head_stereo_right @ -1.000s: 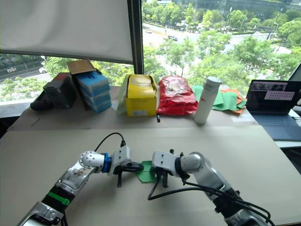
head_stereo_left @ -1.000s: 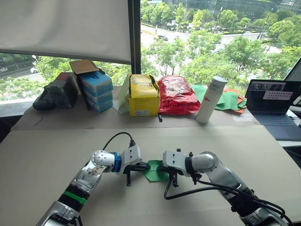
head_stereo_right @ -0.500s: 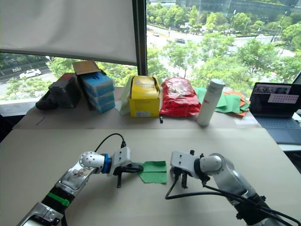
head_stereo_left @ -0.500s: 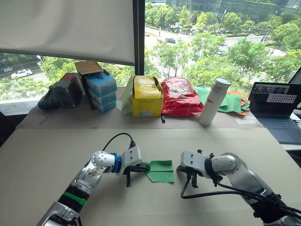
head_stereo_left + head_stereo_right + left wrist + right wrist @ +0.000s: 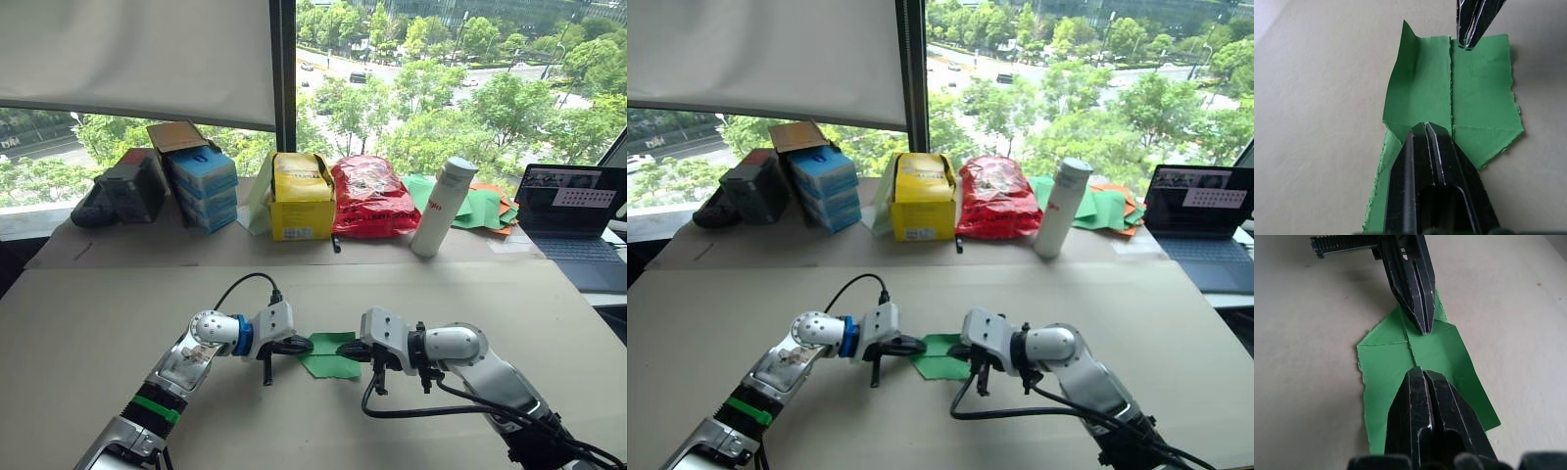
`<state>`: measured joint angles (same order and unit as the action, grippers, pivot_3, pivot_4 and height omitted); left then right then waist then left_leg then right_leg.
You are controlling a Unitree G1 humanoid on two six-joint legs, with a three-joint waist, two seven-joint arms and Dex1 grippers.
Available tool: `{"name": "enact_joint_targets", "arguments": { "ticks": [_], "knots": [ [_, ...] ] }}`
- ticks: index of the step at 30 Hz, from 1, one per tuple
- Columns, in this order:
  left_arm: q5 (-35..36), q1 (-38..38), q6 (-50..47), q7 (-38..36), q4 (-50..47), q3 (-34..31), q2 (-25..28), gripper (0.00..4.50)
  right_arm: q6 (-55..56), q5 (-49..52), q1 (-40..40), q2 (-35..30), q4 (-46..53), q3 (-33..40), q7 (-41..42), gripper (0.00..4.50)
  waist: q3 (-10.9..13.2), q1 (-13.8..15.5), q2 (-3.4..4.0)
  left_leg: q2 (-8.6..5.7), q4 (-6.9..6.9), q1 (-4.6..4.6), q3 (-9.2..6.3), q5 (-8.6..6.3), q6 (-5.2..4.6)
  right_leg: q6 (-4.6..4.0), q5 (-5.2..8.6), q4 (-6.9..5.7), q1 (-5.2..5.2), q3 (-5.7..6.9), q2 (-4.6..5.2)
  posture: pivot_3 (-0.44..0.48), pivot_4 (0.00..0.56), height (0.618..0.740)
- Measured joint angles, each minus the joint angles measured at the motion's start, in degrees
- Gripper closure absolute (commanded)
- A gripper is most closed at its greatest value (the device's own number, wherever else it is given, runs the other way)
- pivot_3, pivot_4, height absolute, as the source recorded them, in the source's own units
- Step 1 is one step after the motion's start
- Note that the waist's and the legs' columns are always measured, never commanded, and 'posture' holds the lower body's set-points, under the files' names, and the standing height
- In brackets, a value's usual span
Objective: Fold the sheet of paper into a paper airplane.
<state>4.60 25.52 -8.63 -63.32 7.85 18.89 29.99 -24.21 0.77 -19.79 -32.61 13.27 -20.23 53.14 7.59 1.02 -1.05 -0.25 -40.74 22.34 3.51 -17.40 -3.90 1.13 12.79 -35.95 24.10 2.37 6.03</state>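
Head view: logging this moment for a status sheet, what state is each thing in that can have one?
Sheet of paper: flat on the table, partly folded, creased.
Left gripper: shut, tip on the paper.
Right gripper: shut, tip above the paper.
Bottle: upright, capped.
Laptop: open, screen lit.
Yellow box: upright.
Blind: partly lowered.

- sheet of paper (image 5: 329, 355) lies flat on the table (image 5: 88, 323), between the left gripper (image 5: 292, 346) and right gripper (image 5: 351, 352)
- boxes (image 5: 299, 199), bottle (image 5: 437, 209), laptop (image 5: 568, 211) sit behind
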Motion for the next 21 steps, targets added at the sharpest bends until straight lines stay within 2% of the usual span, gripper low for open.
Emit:
{"name": "enact_joint_targets", "arguments": {
  "ticks": [9, 21],
  "knots": [
    [0.1, 0.4, -1.0, -0.9, -0.4, 0.3, -0.1, 4.5, -1.7, -0.9, -3.5, 1.7, -6.4, -1.1, -2.9, 4.47, 0.0, -0.3, 0.02, 0.0, 0.0, -0.03, 0.07, 0.02, -0.01, 0.01, 0.0, -0.04, -0.04, 0.01, -0.51, 0.0, 0.15, 0.74],
    [-0.5, 1.4, -1.7, -1.7, 0.4, 3.3, -4.4, 4.5, -3.6, -2.0, -2.0, 0.4, -3.7, -2.0, -2.6, 4.47, 0.0, 0.0, 0.01, 0.0, -0.05, -0.05, 0.12, -0.02, -0.09, 0.07, 0.0, -0.02, -0.09, 0.07, -0.69, 0.0, 0.15, 0.74]
  ]
}}
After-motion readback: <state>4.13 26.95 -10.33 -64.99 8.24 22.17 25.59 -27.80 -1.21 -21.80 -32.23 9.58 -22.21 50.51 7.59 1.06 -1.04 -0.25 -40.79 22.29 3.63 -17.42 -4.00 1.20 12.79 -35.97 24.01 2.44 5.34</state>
